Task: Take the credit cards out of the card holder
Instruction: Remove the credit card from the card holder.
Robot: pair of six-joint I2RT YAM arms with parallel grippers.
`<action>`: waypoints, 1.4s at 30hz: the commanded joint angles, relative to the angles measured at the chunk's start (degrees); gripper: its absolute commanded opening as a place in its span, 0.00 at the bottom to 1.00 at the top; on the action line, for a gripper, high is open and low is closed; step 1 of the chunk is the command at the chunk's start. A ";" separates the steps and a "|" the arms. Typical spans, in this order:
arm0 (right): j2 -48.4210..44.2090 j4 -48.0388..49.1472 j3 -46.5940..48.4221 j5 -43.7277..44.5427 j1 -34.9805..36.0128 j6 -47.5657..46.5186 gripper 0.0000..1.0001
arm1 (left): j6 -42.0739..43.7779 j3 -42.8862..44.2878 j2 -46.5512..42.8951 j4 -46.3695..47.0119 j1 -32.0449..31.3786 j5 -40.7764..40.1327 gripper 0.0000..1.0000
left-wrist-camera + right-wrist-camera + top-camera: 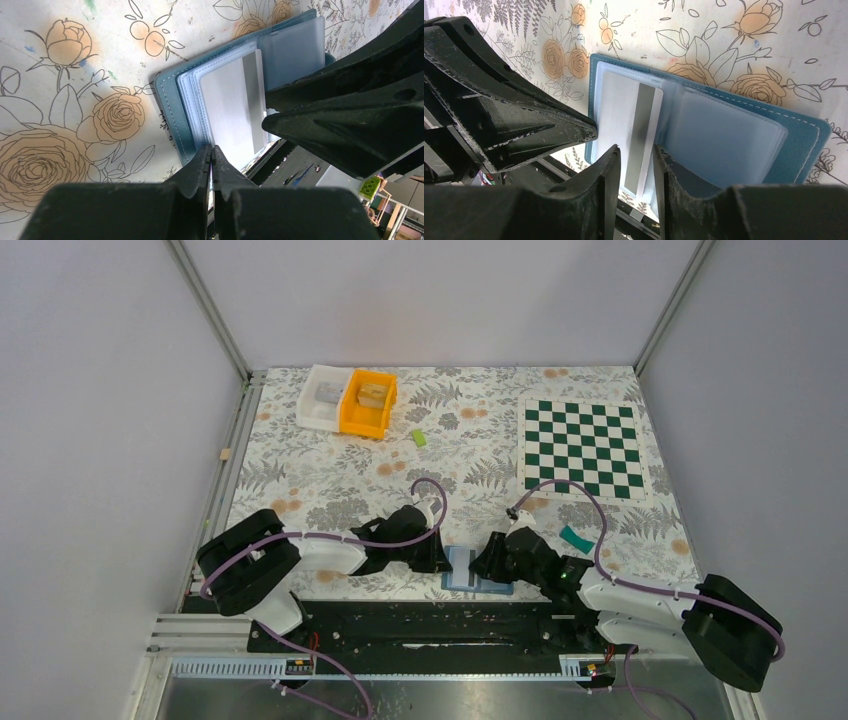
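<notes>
The blue card holder (470,570) lies open at the table's near edge, clear sleeves up (172,107) (744,135). A white card with a grey stripe (629,120) (230,102) sits in the left-hand sleeve, its striped right edge sticking out. My right gripper (636,155) (490,562) is open, one finger on each side of that card's right edge. My left gripper (211,150) (437,555) is shut, tips at the left-hand sleeve's left edge; I cannot tell if it pinches a sleeve. A teal-green card (575,537) lies on the table to the right.
A white bin (322,400) and an orange bin (368,405) stand at the back left, with a small lime-green block (419,437) next to them. A chessboard (582,448) lies at the back right. The black rail (440,625) runs just below the holder.
</notes>
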 commanded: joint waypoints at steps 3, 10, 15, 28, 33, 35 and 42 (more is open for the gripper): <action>0.03 6.25 -3.18 -3.19 -2.10 -0.53 0.37 | 0.44 -0.73 0.56 -0.53 0.01 0.29 0.02; 0.15 5.25 -3.13 -5.22 -3.61 -0.89 0.38 | 0.38 -0.71 0.70 -0.93 0.04 0.34 0.02; 1.61 5.76 -2.34 -7.09 -3.84 -1.40 0.37 | 0.30 -0.55 1.23 -0.93 0.05 0.47 0.01; 2.93 20.56 -3.57 -19.38 -7.20 -7.20 0.22 | 0.29 -0.99 1.53 -3.27 0.00 -1.00 0.00; 2.86 23.07 -3.04 -24.47 -7.58 -8.90 0.20 | 0.30 -1.11 1.55 -3.88 0.04 -1.50 0.00; 2.77 23.05 -2.60 -26.54 -7.73 -9.46 0.20 | 0.30 -0.97 1.76 -4.00 0.03 -1.49 0.00; 3.18 17.07 -1.36 -26.15 -8.20 -10.18 0.18 | 0.64 -0.60 1.80 -4.71 0.04 -1.75 0.00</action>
